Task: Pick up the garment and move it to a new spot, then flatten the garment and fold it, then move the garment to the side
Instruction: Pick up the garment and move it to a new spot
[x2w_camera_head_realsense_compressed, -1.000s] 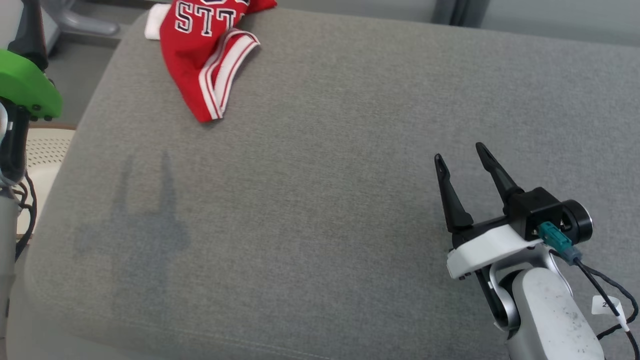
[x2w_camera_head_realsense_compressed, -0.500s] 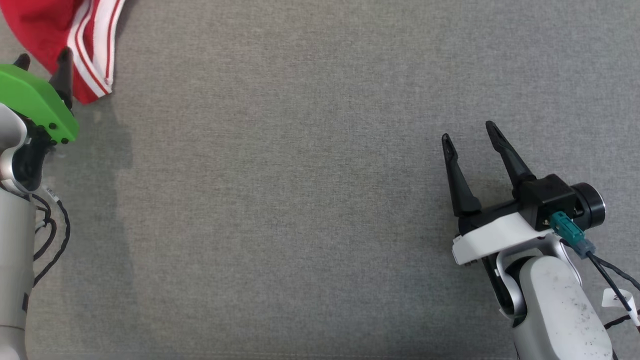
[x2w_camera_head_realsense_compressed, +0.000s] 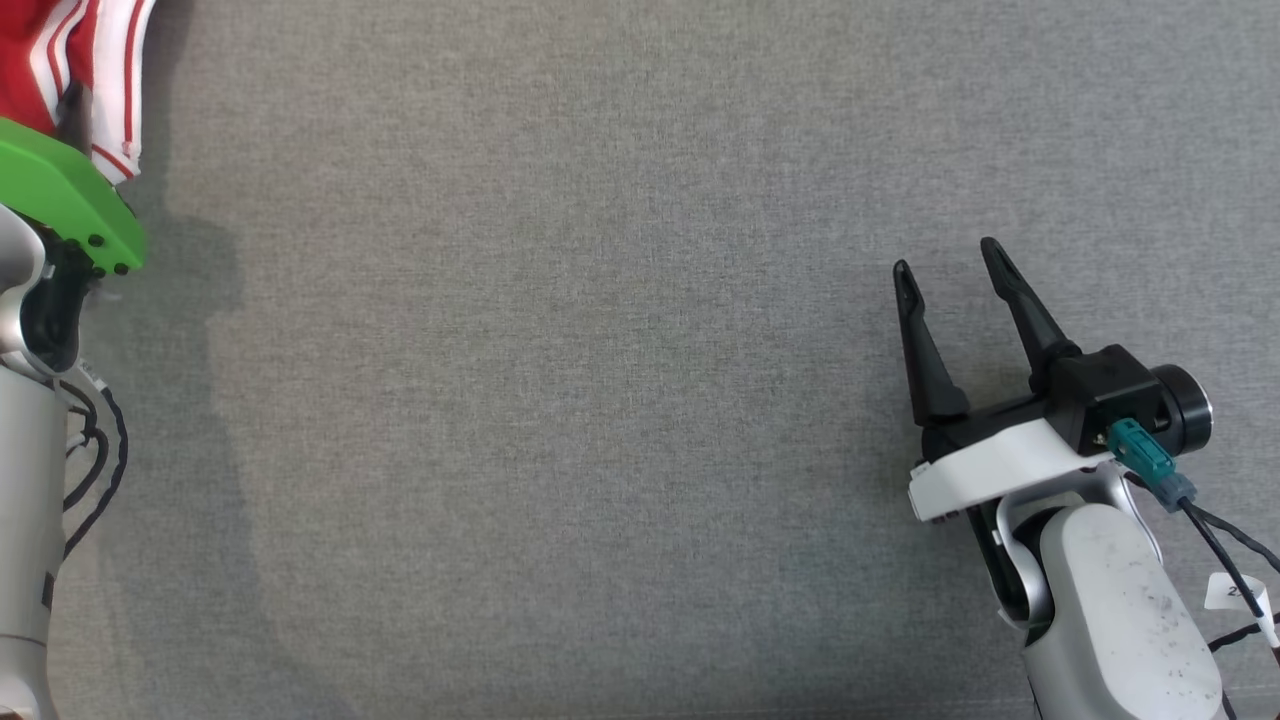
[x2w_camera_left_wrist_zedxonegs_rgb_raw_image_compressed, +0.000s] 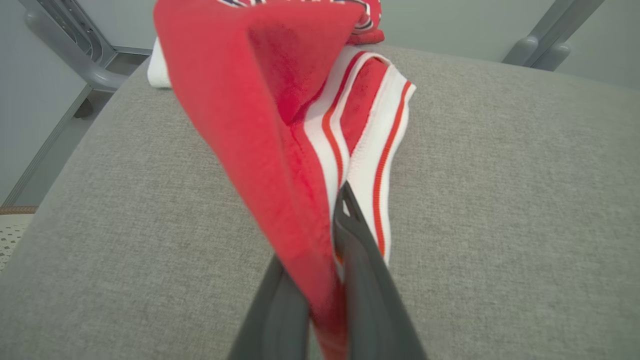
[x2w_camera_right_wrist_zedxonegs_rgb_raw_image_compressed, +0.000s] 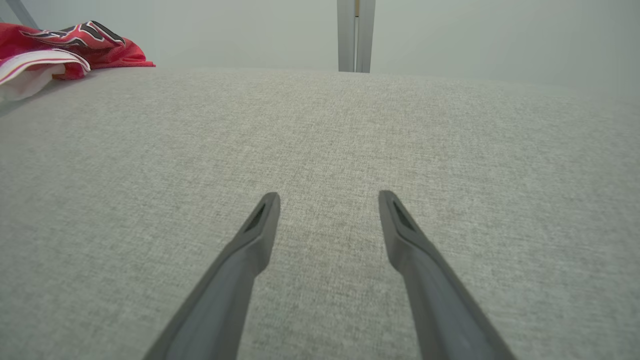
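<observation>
- Head view: the left tool (x2w_camera_head_realsense_compressed: 72, 105) is sitting at the upper left edge, its fingers mostly hidden behind a green mount (x2w_camera_head_realsense_compressed: 62, 198). The red garment (x2w_camera_head_realsense_compressed: 40, 55) with white stripes is bunching right at those fingers, in the top left corner of the grey cushion (x2w_camera_head_realsense_compressed: 600, 400). The right tool (x2w_camera_head_realsense_compressed: 947, 257) is hovering at the lower right with its fingers spread and nothing between them, well apart from the garment.
- Left wrist view: the left tool's two fingers are pinching a fold of the garment (x2w_camera_left_wrist_zedxonegs_rgb_raw_image_compressed: 260, 100). The cloth is rising from the cushion to the fingers, while its far end is lying on the cushion's back corner.
- Right wrist view: the right tool (x2w_camera_right_wrist_zedxonegs_rgb_raw_image_compressed: 330, 196) is pointing across bare cushion. The garment (x2w_camera_right_wrist_zedxonegs_rgb_raw_image_compressed: 65, 45) is lying far off at the upper left.
</observation>
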